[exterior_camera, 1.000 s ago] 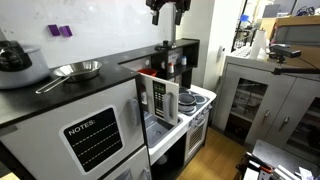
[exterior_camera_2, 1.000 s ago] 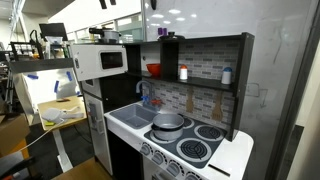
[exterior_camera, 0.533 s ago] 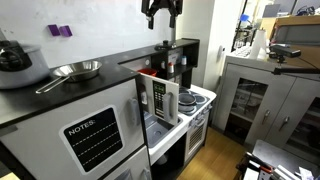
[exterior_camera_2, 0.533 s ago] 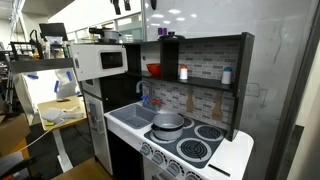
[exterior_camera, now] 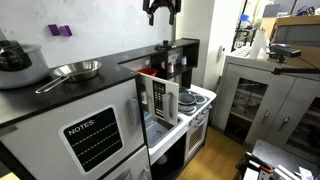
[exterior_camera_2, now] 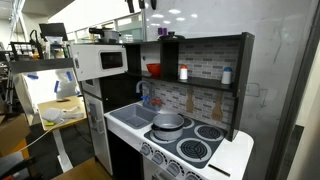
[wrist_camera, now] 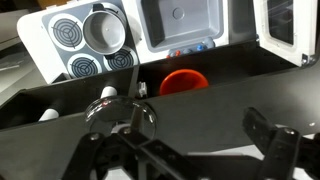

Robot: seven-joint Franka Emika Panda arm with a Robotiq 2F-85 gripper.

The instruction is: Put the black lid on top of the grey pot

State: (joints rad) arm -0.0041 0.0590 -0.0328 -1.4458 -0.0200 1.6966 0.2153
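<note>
A: Item 1, black lid (exterior_camera: 12, 55). Where is it sitting?

B: It is resting knob-up on what I am reading as the top of the black shelf unit, above the shakers. The lid is covering no pot. On that reading, the placing is not looking done.

A: Item 2, jaws?

B: They are hanging high above the toy kitchen, spread wide and carrying nothing. The wrist view is showing both of them well apart, with the shelf top, the lid and a red bowl (wrist_camera: 182, 80) among the things beneath. Being released suits a lid lying by itself, and the height is keeping them clear of the shelf.

A: Item 3, a 2nd pot?

B: A steel one (exterior_camera_2: 168, 122) is standing on the stove, uncovered so far as I can tell.

A: Changes over the last 1 second?

B: The jaws are drifting sideways along the top edge in the second exterior view. Lid, pot and pan are staying exactly where they were.
</note>
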